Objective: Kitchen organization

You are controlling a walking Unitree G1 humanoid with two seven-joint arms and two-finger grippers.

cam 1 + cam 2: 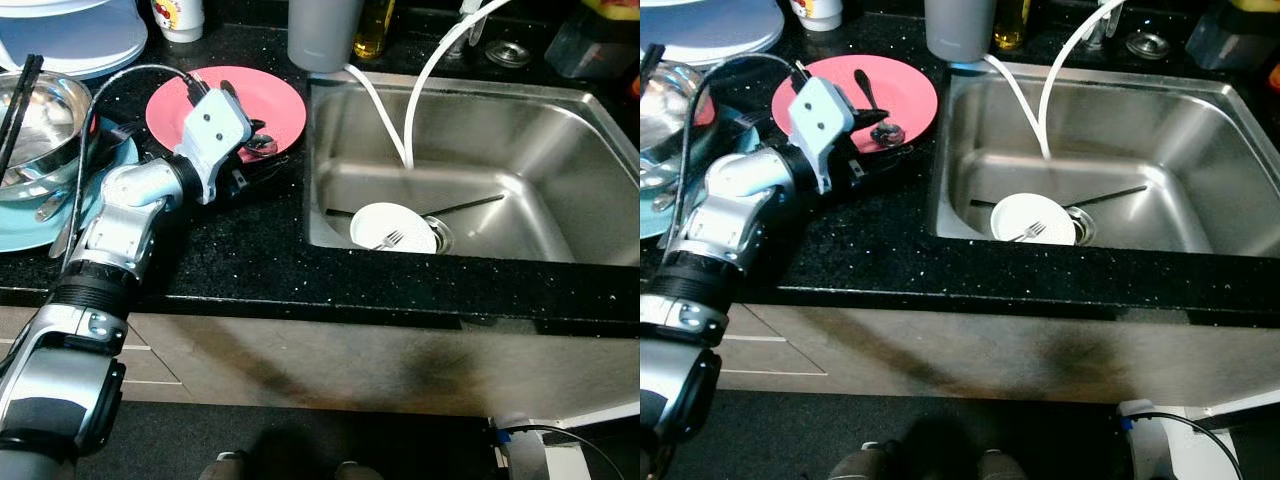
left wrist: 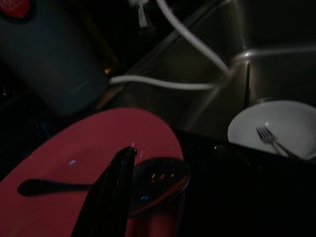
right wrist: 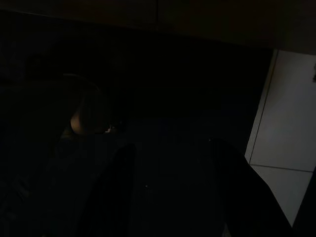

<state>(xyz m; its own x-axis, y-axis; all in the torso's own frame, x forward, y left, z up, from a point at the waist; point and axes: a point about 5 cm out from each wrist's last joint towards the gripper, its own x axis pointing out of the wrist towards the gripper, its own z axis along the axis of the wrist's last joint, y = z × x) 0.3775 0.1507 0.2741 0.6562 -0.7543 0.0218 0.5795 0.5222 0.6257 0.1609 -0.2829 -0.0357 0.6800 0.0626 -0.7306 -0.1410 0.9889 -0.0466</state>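
The left claw (image 1: 880, 135) reaches over the black speckled counter (image 1: 870, 250) to the round pink plate (image 1: 905, 90), which lies just left of the stainless steel sink (image 1: 1200, 150). Its black fingers sit at the bowl of a dark, long-handled spoon (image 1: 872, 108) lying on that plate. In the left wrist view one finger (image 2: 111, 192) lies right beside the spoon's bowl, but whether the claw is clenched on it or released cannot be told. The approach looks like a grasp at the bowl end, probably because that end lies nearest the plate's near rim.

Inside the sink, a round white dish with a small metal fork (image 1: 390, 238) on it rests by the drain, and two white hoses (image 1: 415, 100) hang down into the basin. Left of the plate, a steel bowl (image 1: 45, 125) sits on a light blue plate. A grey cylindrical container (image 1: 322, 35) stands behind the sink's corner.

The open counter between plate and sink edge gives room to carry the spoon across; the hoses could snag it. The right claw (image 3: 170, 197) hangs idle in shadow, its fingers parted.
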